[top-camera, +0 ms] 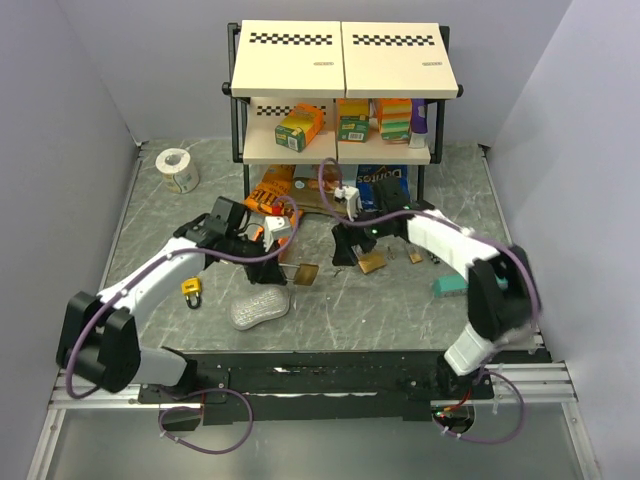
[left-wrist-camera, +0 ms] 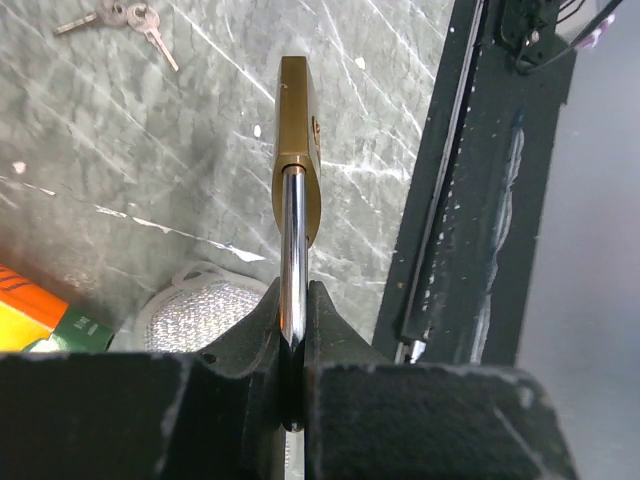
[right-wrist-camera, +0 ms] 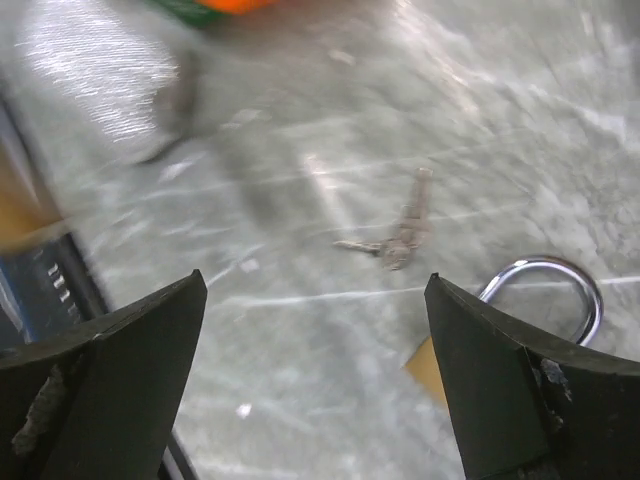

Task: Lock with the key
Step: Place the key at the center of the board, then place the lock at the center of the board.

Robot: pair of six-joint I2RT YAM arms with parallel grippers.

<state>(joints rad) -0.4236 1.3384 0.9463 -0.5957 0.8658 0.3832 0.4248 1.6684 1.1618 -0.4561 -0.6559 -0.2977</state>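
Your left pincer (left-wrist-camera: 292, 330) clenches the padlock (left-wrist-camera: 296, 150) by its shackle (left-wrist-camera: 291, 250), its body jutting up the frame's centre. Your right pincer (right-wrist-camera: 312, 300) gapes, empty; the keys (right-wrist-camera: 405, 232) lie on the tabletop (right-wrist-camera: 300, 150) mid-frame beyond it. No key is picked up and nothing is locked yet.

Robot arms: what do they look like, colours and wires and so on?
The left arm and right arm have white shells with bulky black joints, and purple cables loop alongside. The fingers are black wedges.
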